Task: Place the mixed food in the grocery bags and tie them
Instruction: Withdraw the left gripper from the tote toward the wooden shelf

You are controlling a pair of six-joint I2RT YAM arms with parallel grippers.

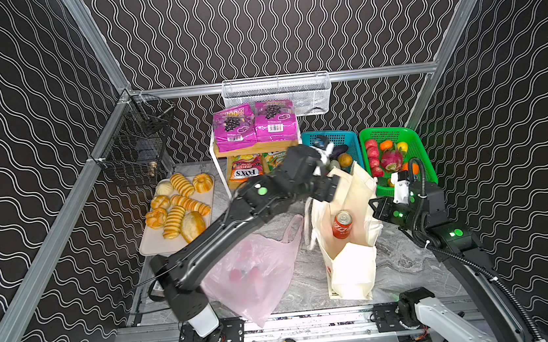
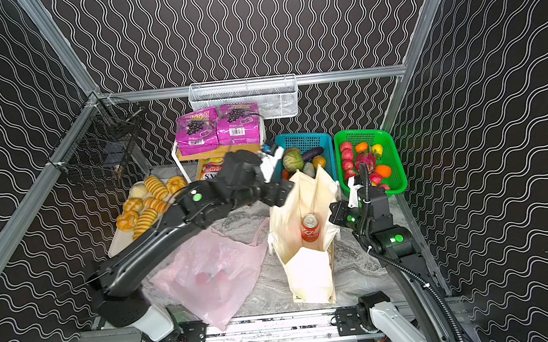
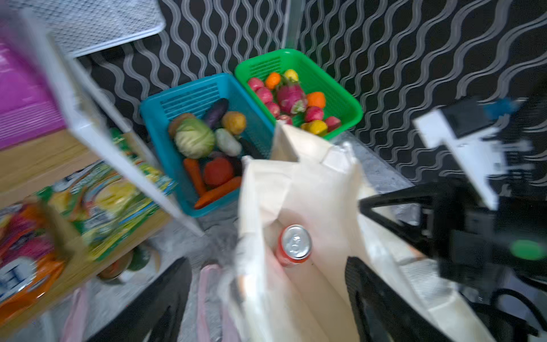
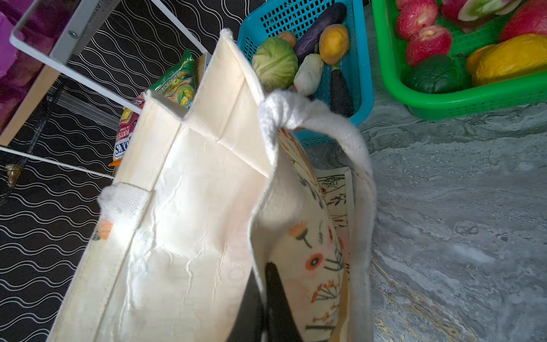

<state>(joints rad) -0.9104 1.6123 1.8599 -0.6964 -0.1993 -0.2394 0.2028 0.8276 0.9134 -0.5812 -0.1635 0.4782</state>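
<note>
Left arm: reaches across the middle; left gripper over the far rim of the tote, jaws wide apart.
Right arm: bent low beside the tote's right side; right gripper clamped on that rim.
Tote: cream, upright, mouth open, right of worktop centre; red can upright inside.
Pink bag: limp, at front edge.

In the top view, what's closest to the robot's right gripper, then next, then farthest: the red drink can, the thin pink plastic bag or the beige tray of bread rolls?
From the right gripper:
1. red drink can, just left, inside the cream fabric tote.
2. pink plastic bag, lower left.
3. beige tray of bread rolls, far left.
</note>
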